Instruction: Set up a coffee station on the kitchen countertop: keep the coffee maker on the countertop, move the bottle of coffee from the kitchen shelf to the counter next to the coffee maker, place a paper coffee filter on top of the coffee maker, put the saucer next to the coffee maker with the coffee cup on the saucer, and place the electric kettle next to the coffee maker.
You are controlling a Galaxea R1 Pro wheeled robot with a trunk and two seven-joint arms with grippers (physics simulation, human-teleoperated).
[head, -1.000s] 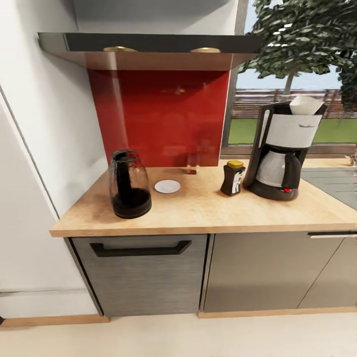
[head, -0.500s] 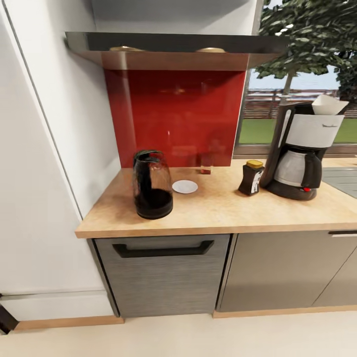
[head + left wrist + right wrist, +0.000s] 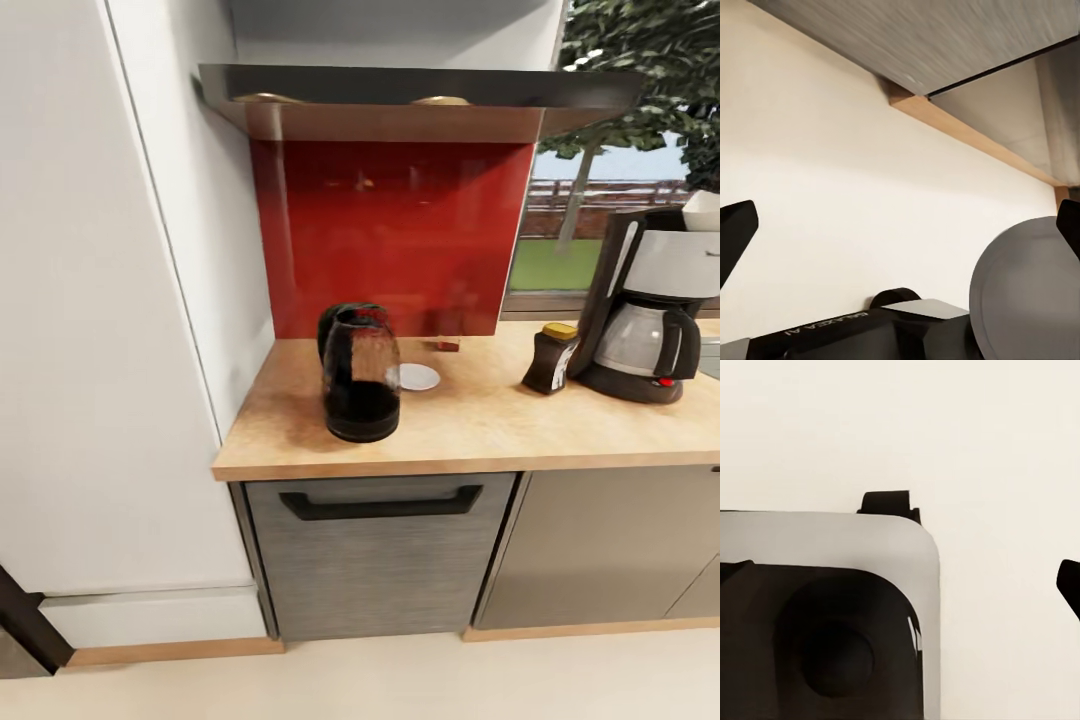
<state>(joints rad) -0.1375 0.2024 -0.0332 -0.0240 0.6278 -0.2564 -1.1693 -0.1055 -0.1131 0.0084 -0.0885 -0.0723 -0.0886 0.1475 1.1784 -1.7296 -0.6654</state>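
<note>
The electric kettle (image 3: 360, 375) stands at the left end of the kitchen countertop (image 3: 480, 425), with the white saucer (image 3: 417, 377) just behind it to the right. Further right, the bottle of coffee (image 3: 552, 358) sits right beside the coffee maker (image 3: 648, 312). The paper coffee filter (image 3: 703, 209) rests on top of the machine, cut by the picture's edge. The kitchen shelf (image 3: 420, 92) hangs above the red panel. The coffee cup is out of view. My left gripper (image 3: 900, 232) and right gripper (image 3: 900, 581) are open and empty, low over the pale floor and my own base.
A white tall panel (image 3: 120, 300) borders the counter's left end. Grey cabinet fronts (image 3: 380, 555) with a black handle lie below the worktop. A small box (image 3: 447, 344) sits against the red panel (image 3: 390, 230). A window with a tree is at the right.
The whole picture has slid rightward, so the camera has moved or turned left. The kettle, saucer, jar and coffee maker keep their places on the counter.
</note>
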